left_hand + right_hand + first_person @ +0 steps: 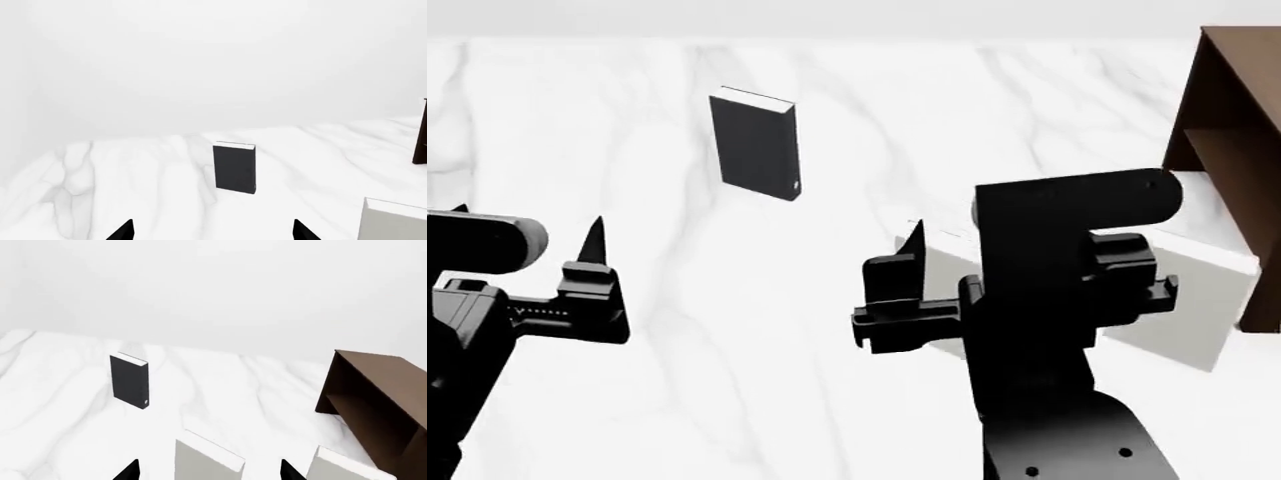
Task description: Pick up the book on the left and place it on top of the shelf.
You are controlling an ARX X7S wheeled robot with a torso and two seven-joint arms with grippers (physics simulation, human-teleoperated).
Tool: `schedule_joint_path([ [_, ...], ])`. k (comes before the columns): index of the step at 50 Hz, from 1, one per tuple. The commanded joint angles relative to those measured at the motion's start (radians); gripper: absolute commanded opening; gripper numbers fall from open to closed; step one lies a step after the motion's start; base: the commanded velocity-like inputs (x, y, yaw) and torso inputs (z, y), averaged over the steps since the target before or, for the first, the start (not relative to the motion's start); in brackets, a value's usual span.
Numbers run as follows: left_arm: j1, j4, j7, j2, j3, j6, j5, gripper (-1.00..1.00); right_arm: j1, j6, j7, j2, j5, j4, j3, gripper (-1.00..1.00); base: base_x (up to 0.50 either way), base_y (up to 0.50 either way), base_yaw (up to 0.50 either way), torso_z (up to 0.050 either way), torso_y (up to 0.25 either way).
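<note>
The dark charcoal book [754, 145] stands upright on the white marble surface, white page edges on top. It also shows in the left wrist view [235, 167] and the right wrist view [130, 381]. My left gripper [527, 228] is open and empty, well short of the book and to its left; in its own view the gripper [213, 232] points toward the book. My right gripper [988, 245] is open and empty, nearer and to the right of the book. The dark brown shelf [1234, 120] stands at the far right and shows in the right wrist view [380, 395].
Two pale grey-white books stand near the right gripper: one [207, 460] right ahead between its fingertips, one [347, 467] beside the shelf. In the head view the second [1201, 290] sits by the shelf's foot. A pale book [393, 220] shows in the left wrist view.
</note>
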Motion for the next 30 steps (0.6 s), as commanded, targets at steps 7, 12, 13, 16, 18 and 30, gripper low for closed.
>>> schedule_joint_path([
  [7, -0.069, 0.025, 0.011, 0.007, -0.039, -0.075, -0.006, 1.0, 0.12, 0.167, -0.029, -0.031, 0.049, -0.028, 0.06, 1.0, 0.5, 0.0, 0.0, 0.0, 0.0],
  [12, -0.077, 0.019, 0.008, 0.005, -0.041, -0.077, -0.008, 1.0, 0.133, 0.174, -0.025, -0.029, 0.054, -0.023, 0.059, 1.0, 0.5, 0.0, 0.0, 0.0, 0.0],
  [13, -0.078, 0.02, 0.007, 0.005, -0.042, -0.077, -0.009, 1.0, 0.134, 0.173, -0.025, -0.028, 0.054, -0.022, 0.059, 1.0, 0.5, 0.0, 0.0, 0.0, 0.016],
  [16, -0.08, 0.021, 0.004, 0.004, -0.042, -0.079, -0.01, 1.0, 0.137, 0.172, -0.026, -0.029, 0.059, -0.014, 0.065, 1.0, 0.5, 0.0, 0.0, 0.0, 0.0],
  [18, -0.08, 0.02, 0.003, 0.003, -0.04, -0.077, -0.01, 1.0, 0.139, 0.174, -0.027, -0.03, 0.063, -0.011, 0.07, 1.0, 0.5, 0.0, 0.0, 0.0, 0.0],
  [30, -0.079, 0.021, -0.002, -0.001, -0.043, -0.076, -0.018, 1.0, 0.134, 0.156, -0.018, -0.016, 0.067, -0.004, 0.061, 1.0, 0.5, 0.0, 0.0, 0.0, 0.002],
])
